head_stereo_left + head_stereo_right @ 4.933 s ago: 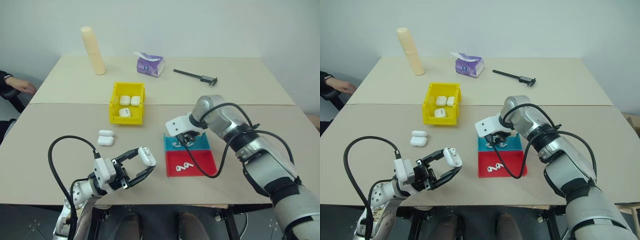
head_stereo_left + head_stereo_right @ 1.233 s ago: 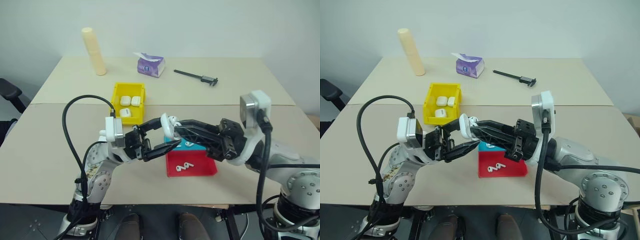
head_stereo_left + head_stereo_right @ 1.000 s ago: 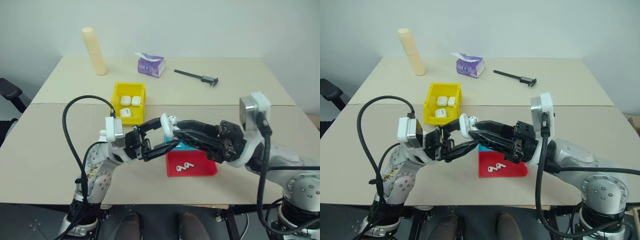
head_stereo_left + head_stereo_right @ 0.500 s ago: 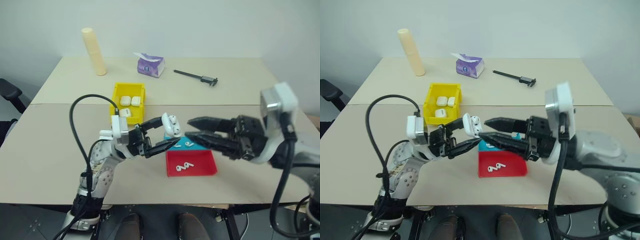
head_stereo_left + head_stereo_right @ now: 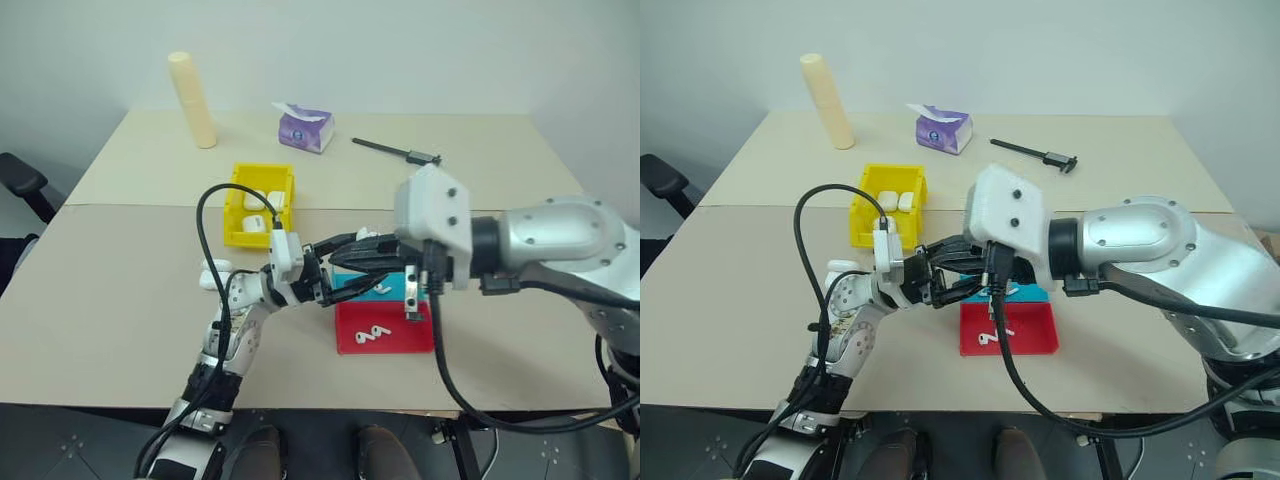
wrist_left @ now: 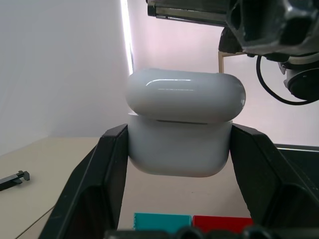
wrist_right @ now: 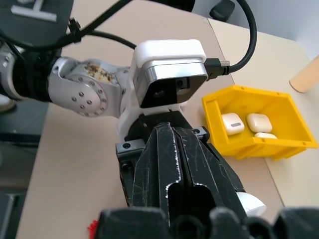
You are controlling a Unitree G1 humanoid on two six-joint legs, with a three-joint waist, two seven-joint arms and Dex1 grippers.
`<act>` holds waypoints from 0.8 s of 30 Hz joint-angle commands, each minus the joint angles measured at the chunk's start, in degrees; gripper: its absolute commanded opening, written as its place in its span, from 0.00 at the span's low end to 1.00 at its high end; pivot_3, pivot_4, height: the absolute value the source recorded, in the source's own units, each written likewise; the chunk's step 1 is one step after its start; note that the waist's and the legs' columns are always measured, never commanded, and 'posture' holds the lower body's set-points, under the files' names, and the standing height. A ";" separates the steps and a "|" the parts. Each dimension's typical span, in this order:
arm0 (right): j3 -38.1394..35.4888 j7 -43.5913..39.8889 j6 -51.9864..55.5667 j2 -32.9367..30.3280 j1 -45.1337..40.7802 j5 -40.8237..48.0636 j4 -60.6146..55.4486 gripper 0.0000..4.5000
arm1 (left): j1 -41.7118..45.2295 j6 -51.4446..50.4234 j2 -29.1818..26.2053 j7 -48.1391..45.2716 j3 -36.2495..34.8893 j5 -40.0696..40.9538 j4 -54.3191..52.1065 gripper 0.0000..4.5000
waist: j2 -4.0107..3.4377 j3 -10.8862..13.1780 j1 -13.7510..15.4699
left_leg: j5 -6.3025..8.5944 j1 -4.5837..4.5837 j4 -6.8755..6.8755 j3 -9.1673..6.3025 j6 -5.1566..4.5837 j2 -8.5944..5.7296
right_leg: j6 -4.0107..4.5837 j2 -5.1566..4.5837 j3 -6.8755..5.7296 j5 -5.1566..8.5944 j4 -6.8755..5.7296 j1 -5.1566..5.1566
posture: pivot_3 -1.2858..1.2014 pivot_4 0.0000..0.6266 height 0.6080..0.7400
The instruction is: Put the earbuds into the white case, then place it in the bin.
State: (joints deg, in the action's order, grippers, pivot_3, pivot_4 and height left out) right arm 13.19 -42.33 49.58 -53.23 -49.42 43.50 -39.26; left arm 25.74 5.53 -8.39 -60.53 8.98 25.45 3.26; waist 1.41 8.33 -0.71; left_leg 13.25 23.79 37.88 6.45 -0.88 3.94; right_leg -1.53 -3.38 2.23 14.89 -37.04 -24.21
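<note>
The left gripper (image 6: 179, 164) is clamped on the white case (image 6: 182, 127), one black finger (image 6: 107, 169) pressed to each side of its body, the lid sitting down on top with a thin seam showing between lid and base. In the head views that grip is held up over the table (image 5: 120, 300), around the far-left corner of the tray (image 5: 385, 325), and the right gripper (image 7: 174, 164) comes in right on top of it, its two black fingers squeezed together with no gap, tips pointing straight at the left gripper's camera block. A sliver of the case peeks out beside those closed fingers in the right wrist view; from the head the case itself is nearly buried between the two grippers and is hard to pick out. Whether the right fingertips actually touch the case can't be told. Moving outward: loose earbuds (image 5: 372, 334) lie on the red half of the tray, another on the blue half, partly hidden behind the right wrist. Behind the left arm stands the yellow bin (image 5: 262, 206), well apart from the held case, with three white cases already inside. Another white case (image 5: 212, 273) rests on the table, half covered by the arm and its cable. At the far edge: a cream cylinder (image 5: 191, 98), a purple tissue pack (image 5: 305, 127), a black caliper (image 5: 397, 151).
</note>
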 commanded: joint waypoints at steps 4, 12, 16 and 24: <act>2.27 -3.61 -3.46 -1.30 -0.12 -9.99 -0.09 0.01 | 0.47 1.77 0.43 -0.65 -1.15 1.96 -2.91 0.62 | 0.00 0.00 0.00 | -0.01 -0.02 0.01 0.00 -0.01 0.00 | 0.00 0.01 -0.01 0.00 -0.04 0.00 | 0.52 0.24 1.00; -2.46 -6.23 -5.63 -0.46 2.15 -11.71 0.47 0.01 | -0.67 1.72 -0.63 -0.18 -1.83 2.25 -3.98 0.62 | 0.00 0.00 -0.02 | -0.01 -0.04 0.01 0.00 0.00 0.01 | 0.00 0.01 -0.01 0.00 -0.05 0.01 | 0.52 0.24 1.00; -5.24 -6.42 -4.15 1.09 2.06 -9.04 0.00 0.01 | -0.86 1.84 -0.69 0.20 -2.14 2.21 -4.12 0.62 | -0.01 0.00 -0.02 | -0.01 -0.04 0.02 0.00 -0.01 0.01 | 0.01 0.01 -0.01 0.00 -0.05 0.03 | 0.52 0.24 1.00; -13.38 -3.77 -3.37 5.06 3.29 -3.84 1.31 0.01 | -1.02 2.17 -1.48 2.42 -3.94 1.99 -4.65 0.62 | -0.01 0.00 -0.11 | -0.01 -0.06 0.02 0.01 -0.01 0.01 | 0.01 0.02 0.00 -0.01 -0.07 0.03 | 0.52 0.24 1.00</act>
State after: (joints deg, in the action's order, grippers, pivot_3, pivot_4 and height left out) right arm 4.90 -47.40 46.04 -48.94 -44.74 36.58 -37.51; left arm 24.60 6.16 -9.72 -58.84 6.25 27.05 0.94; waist 1.40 8.32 -0.82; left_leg 13.24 23.74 37.90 6.46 -0.89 3.95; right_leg -1.52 -3.36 2.23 14.88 -37.12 -24.18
